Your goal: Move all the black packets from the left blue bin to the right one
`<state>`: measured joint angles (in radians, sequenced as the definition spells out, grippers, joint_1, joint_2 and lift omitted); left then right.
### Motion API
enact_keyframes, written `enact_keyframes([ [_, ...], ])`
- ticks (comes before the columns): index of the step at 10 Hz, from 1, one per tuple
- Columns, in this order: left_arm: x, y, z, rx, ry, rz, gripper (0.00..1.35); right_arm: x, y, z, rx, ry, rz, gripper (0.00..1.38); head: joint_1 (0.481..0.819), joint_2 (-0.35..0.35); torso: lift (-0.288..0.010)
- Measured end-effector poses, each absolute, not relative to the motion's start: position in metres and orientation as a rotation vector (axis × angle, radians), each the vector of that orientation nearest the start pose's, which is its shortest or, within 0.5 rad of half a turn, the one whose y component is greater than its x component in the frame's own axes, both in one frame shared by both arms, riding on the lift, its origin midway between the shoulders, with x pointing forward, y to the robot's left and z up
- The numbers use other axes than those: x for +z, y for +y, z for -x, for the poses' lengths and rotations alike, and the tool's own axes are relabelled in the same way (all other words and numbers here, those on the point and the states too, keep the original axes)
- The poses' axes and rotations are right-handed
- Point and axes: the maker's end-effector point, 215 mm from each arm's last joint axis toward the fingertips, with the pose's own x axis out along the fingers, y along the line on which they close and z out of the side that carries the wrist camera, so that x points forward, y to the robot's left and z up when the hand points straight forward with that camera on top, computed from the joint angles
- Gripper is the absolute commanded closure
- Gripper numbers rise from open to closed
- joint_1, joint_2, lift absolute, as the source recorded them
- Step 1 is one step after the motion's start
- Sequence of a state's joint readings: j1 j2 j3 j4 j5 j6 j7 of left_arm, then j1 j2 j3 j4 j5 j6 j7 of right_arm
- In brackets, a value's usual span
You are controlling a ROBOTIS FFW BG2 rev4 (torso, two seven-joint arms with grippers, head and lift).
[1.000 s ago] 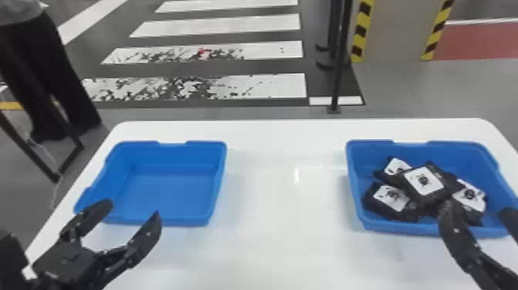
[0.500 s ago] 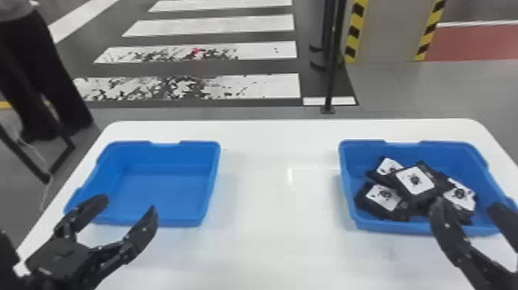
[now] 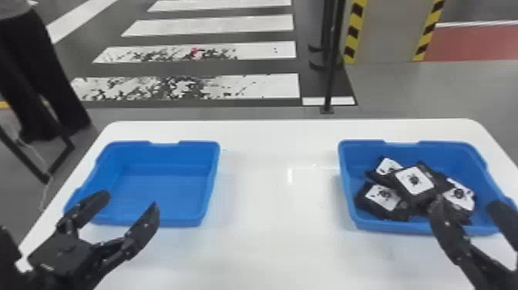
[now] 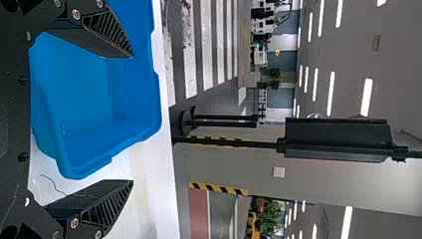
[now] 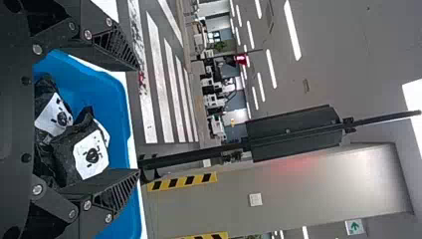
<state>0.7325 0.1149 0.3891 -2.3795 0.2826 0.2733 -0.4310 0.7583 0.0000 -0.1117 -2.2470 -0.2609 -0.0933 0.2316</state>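
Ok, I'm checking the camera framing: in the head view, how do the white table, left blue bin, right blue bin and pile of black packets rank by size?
1. White table
2. Left blue bin and right blue bin: too alike to rank
3. Pile of black packets

At least four packets (image 3: pixel 414 183); two bins (image 3: pixel 162 189); one table (image 3: pixel 269 250); one left hand (image 3: pixel 129 200); one right hand (image 3: pixel 465 203).
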Motion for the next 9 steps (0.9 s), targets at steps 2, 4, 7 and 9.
enact_keyframes([
  [2, -0.2981, 0.3029, -0.3712, -0.24, 0.158, -0.008, 0.16, -0.2947, -0.2399, -0.372, 0.127, -0.042, -0.182, 0.33, 0.695, 0.097, -0.185],
  [4, -0.2993, 0.303, -0.3704, -0.239, 0.162, -0.007, 0.16, -0.2944, -0.2397, -0.372, 0.128, -0.043, -0.185, 0.33, 0.695, 0.098, -0.185],
  [7, -0.3007, 0.3013, -0.3703, -0.242, 0.166, -0.003, 0.16, -0.2952, -0.2396, -0.3719, 0.127, -0.043, -0.189, 0.33, 0.695, 0.096, -0.185],
  [9, -0.3011, 0.3005, -0.3701, -0.244, 0.167, -0.001, 0.16, -0.2952, -0.2398, -0.3719, 0.127, -0.043, -0.19, 0.33, 0.695, 0.094, -0.185],
])
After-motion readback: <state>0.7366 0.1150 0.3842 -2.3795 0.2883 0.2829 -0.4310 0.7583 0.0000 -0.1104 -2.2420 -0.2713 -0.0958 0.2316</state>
